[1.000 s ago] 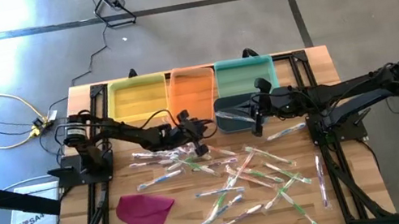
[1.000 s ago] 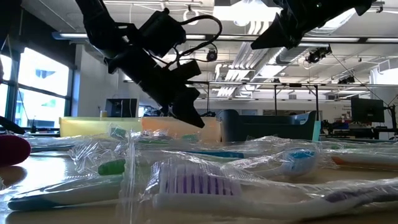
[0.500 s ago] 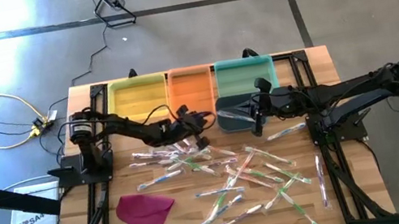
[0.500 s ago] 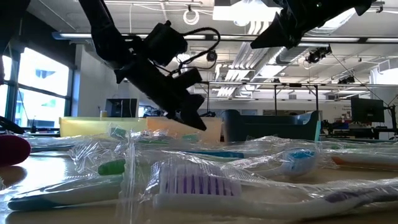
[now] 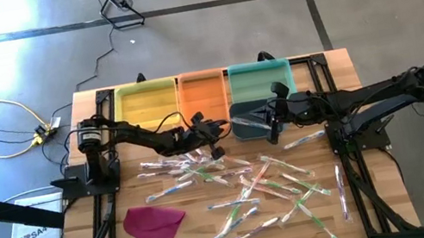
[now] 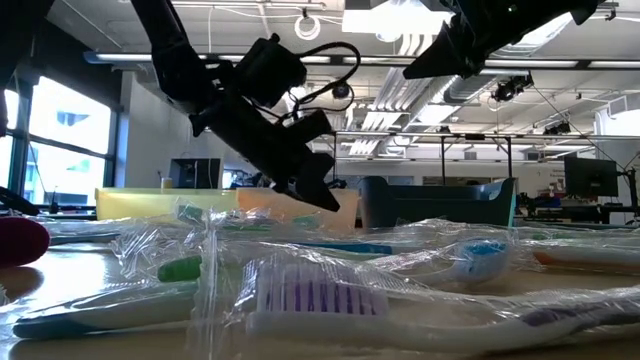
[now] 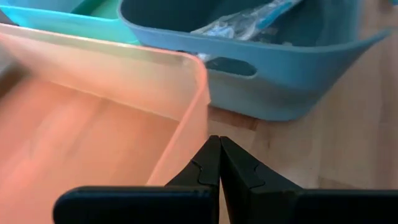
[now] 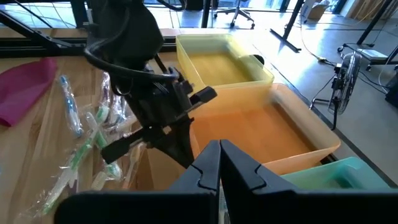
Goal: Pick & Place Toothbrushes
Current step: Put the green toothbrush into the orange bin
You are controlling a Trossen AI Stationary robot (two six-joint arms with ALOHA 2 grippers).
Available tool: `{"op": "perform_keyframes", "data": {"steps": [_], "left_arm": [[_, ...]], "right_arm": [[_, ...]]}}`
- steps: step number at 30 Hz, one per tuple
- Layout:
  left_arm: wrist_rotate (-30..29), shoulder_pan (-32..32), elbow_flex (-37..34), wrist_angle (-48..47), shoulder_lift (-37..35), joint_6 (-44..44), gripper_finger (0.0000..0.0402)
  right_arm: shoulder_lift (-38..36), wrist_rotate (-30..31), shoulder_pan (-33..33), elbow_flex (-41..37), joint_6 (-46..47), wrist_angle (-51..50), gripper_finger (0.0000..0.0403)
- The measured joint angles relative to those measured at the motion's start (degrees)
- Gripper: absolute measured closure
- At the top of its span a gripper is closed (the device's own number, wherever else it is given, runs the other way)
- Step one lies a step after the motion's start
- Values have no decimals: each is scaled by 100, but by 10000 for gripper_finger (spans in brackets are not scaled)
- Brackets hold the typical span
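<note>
Several wrapped toothbrushes (image 5: 250,187) lie scattered flat on the wooden table, and one with purple bristles (image 6: 310,300) lies close to the low camera. One wrapped toothbrush (image 7: 249,22) lies in the blue-grey bin (image 5: 246,122). My left gripper (image 5: 217,146) is shut and holds nothing. It hangs just above the pile's far side, at the near corner of the orange bin (image 7: 186,93). My right gripper (image 5: 274,136) is also shut on nothing and hangs high by the blue-grey bin.
Yellow (image 5: 144,106), orange (image 5: 204,96) and green (image 5: 260,80) bins stand in a row along the far edge. A magenta cloth piece (image 5: 154,223) lies near the front left. Bare wood shows at the table's far right (image 5: 336,79).
My left gripper, still shut, has moved a little toward the far edge, staying just above the pile's far side, at the orange bin's near corner. The toothbrushes have not moved.
</note>
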Motion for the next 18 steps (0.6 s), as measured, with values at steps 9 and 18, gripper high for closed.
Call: {"op": "perform_keyframes", "data": {"steps": [9, 18], "left_arm": [[161, -73, 1, -694, -569, -1, 402], [412, -73, 3, -944, -936, -45, 402]], "right_arm": [[0, -2, 0, -2, 0, -20, 400], [0, -4, 0, 0, 17, -22, 399]]}}
